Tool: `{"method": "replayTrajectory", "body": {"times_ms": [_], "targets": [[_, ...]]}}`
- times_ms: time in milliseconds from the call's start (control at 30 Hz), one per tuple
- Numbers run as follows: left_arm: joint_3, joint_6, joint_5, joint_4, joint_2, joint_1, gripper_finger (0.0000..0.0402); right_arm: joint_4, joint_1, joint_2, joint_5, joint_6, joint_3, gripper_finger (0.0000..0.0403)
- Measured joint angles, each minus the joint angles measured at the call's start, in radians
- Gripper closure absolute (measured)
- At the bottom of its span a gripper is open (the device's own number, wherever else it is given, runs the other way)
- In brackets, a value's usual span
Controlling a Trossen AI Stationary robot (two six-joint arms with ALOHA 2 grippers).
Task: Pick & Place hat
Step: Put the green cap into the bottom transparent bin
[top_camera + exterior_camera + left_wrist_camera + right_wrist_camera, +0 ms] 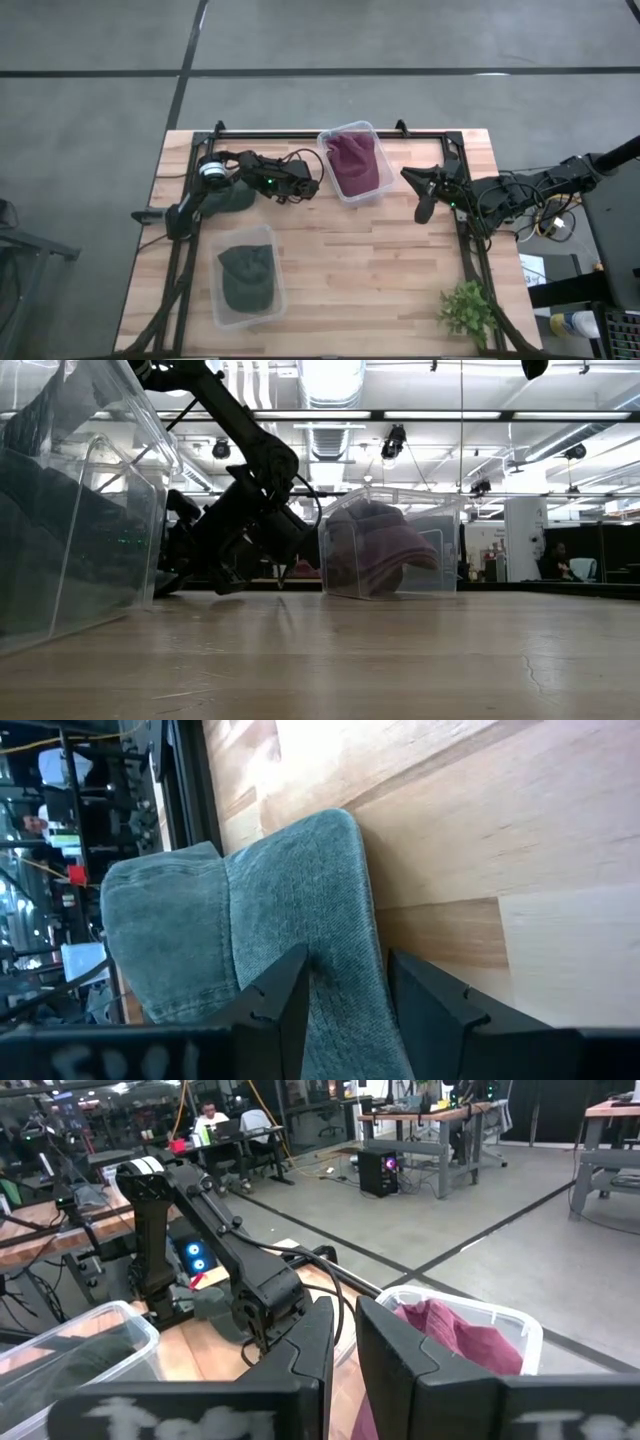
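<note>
A grey-green denim hat (232, 200) (290, 910) lies on the wooden table at the left, partly under my left arm. My left gripper (345, 1010) is low over it and open. One finger (280, 1005) is over the cloth. The other finger (430, 1015) is beside the hat's curved edge (365, 920), on the bare-table side. My right gripper (424, 204) (345, 1345) hangs shut and empty above the table's right half. A maroon hat (350, 165) lies in a clear bin (372, 130) at the far middle. A dark green hat (245, 278) lies in another bin (268, 236) near left. My left gripper comes down at a slant with the hat's cloth (345, 990) filling the gap between its open fingers. The hat lies flat on the table. I cannot tell whether either finger touches the cloth.
A black frame rail (330, 133) runs along the table's far edge and down both sides. A small green plant (468, 310) stands at the near right corner. Bare wood lies between the two bins and my right arm. A person (210, 1120) sits at a desk in the room beyond.
</note>
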Motion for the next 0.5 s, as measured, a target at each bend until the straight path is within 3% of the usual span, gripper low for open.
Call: {"method": "replayTrajectory", "body": {"times_ms": [500], "targets": [[0.0, 0.171, -0.036, -0.002, 0.0, 0.011, 0.0271, 0.002, 0.0, 0.0, 0.0, 0.0, 0.0, 0.036]]}}
